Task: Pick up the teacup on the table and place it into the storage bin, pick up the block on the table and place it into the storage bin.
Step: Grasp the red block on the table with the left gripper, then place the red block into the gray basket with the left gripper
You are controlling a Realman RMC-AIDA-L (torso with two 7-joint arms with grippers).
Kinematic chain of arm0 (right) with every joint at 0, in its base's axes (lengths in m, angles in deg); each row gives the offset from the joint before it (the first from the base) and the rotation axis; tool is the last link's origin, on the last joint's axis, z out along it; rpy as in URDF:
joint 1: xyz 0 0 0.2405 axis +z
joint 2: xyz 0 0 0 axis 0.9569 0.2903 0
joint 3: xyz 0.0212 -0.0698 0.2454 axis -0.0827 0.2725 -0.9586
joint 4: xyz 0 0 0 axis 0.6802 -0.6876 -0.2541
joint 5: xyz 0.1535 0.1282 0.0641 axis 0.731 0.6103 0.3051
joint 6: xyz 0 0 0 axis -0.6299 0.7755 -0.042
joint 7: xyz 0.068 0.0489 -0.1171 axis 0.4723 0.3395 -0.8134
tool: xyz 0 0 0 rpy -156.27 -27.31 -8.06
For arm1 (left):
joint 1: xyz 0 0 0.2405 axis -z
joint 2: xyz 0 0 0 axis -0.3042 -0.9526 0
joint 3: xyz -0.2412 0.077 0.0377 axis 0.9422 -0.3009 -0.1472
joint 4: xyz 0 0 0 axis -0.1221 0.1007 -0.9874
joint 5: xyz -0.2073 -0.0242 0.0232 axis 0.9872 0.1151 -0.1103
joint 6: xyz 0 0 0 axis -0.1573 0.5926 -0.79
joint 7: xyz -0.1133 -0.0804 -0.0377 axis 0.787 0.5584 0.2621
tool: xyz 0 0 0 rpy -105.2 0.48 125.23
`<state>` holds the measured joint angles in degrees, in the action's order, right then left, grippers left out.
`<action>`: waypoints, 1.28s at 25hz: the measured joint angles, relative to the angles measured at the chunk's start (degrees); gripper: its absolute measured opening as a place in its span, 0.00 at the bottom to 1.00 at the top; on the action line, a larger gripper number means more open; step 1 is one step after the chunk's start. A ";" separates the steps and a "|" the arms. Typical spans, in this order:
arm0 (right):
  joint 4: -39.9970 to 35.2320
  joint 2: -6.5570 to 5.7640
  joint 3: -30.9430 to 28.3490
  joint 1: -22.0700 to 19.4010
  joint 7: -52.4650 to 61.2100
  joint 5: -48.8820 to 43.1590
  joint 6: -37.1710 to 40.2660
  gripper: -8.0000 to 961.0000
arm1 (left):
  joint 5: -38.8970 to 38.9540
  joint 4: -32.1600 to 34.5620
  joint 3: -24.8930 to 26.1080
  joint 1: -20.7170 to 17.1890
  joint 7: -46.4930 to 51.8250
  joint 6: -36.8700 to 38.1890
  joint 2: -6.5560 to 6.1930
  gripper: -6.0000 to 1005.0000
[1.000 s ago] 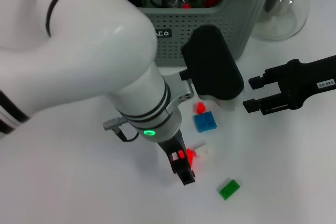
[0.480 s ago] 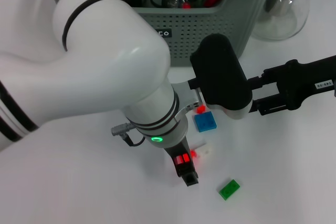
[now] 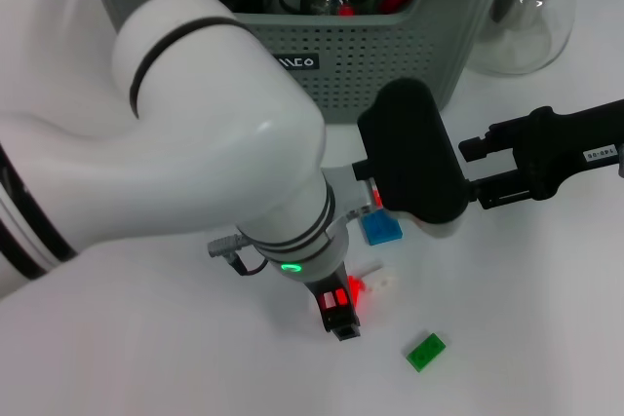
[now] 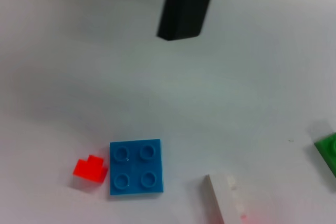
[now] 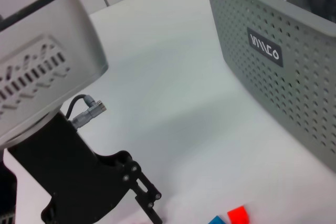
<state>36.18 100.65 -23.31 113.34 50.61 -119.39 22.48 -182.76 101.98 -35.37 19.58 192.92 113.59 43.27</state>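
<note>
The storage bin (image 3: pixel 390 56) stands at the far side of the white table (image 3: pixel 146 358) and already holds dark and clear glass items with a red piece among them; whether a teacup is one of them cannot be told. Its black label (image 5: pixel 263 47) faces the robot. A clear glass pot (image 3: pixel 531 7) stands just beside the bin's right end. The blue block (image 4: pixel 136 167) lies flat on the table in front of the bin, studs up, untouched by either gripper. A small red block (image 4: pixel 90 169) lies just beside the blue block, apart from it by a narrow gap. A white block (image 3: pixel 378 281) lies near the blue block on the side away from the bin, and a green block (image 3: pixel 425 351) lies farther out still. The left gripper (image 3: pixel 337 317) is low over the table next to the white block, on the side of the blue block away from the bin; its claw is released. The right gripper (image 3: pixel 466 172) hangs in front of the bin's right end, close beside the blue block, its claw released and holding nothing.
</note>
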 joint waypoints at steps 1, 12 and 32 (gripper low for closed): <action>0.00 0.04 0.04 0.00 0.00 0.00 -0.13 0.76 | -0.25 0.01 -0.43 -0.03 0.02 -0.23 0.00 0.71; 0.00 0.13 0.09 -0.01 -0.04 0.08 -0.56 0.76 | -0.72 0.27 -1.03 0.24 0.06 0.01 0.00 0.59; 0.00 -0.47 -0.32 0.83 0.30 0.32 -1.60 0.76 | 2.27 34.25 36.18 -7.45 -4.38 11.62 -0.43 0.41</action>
<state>36.18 100.19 -23.63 114.17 50.91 -119.07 20.88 -180.49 136.23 0.80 12.13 188.54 125.21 42.84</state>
